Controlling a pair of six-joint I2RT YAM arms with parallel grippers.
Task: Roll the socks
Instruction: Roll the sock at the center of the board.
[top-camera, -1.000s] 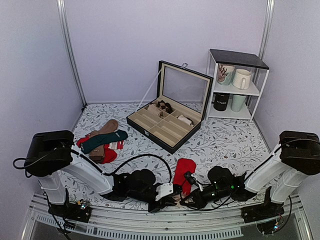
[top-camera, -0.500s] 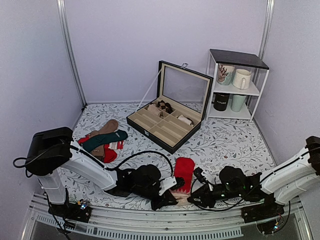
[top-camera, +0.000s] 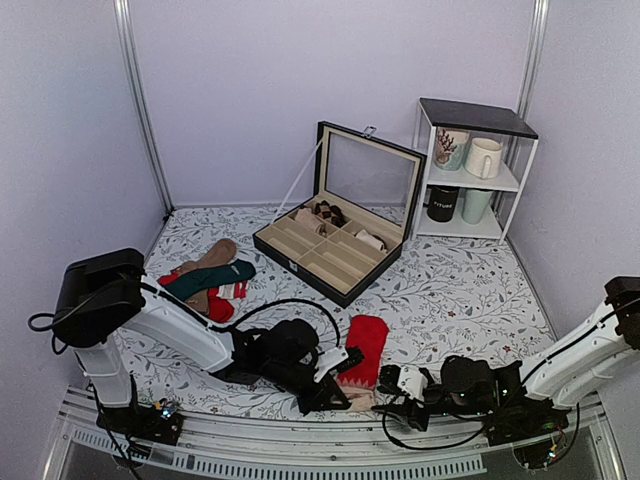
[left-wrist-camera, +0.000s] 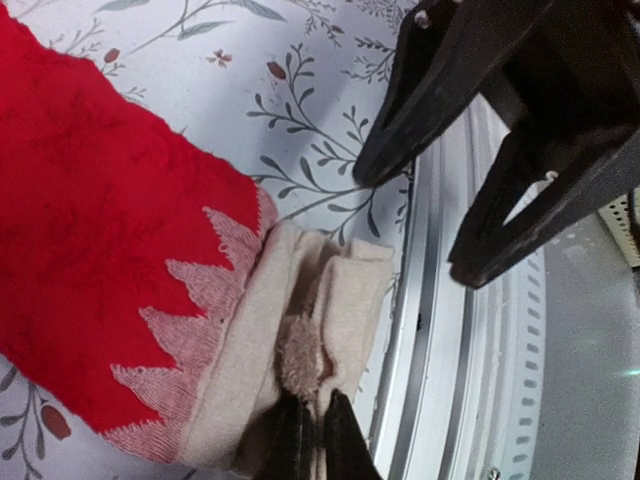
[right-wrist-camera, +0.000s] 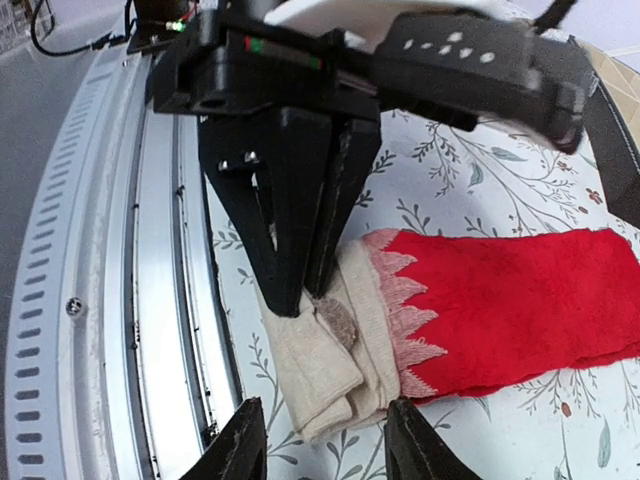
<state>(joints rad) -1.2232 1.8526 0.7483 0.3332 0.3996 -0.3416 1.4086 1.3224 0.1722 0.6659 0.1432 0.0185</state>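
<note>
socks (top-camera: 366, 340), red with a beige cuff (left-wrist-camera: 300, 330), lie flat at the lower centre of the top view, cuff toward the bench (top-camera: 450, 280) front edge. left hand (left-wrist-camera: 312, 425) is pinched tight on the cuff's fold. right hand (right-wrist-camera: 325, 440) stands partly wide just beside the cuff, holding nothing.

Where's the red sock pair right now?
Top view: the red socks lie flat at the centre of the near edge of the table, between the two arms. The left gripper pinches their beige cuff, and the open black case sits behind.
</note>
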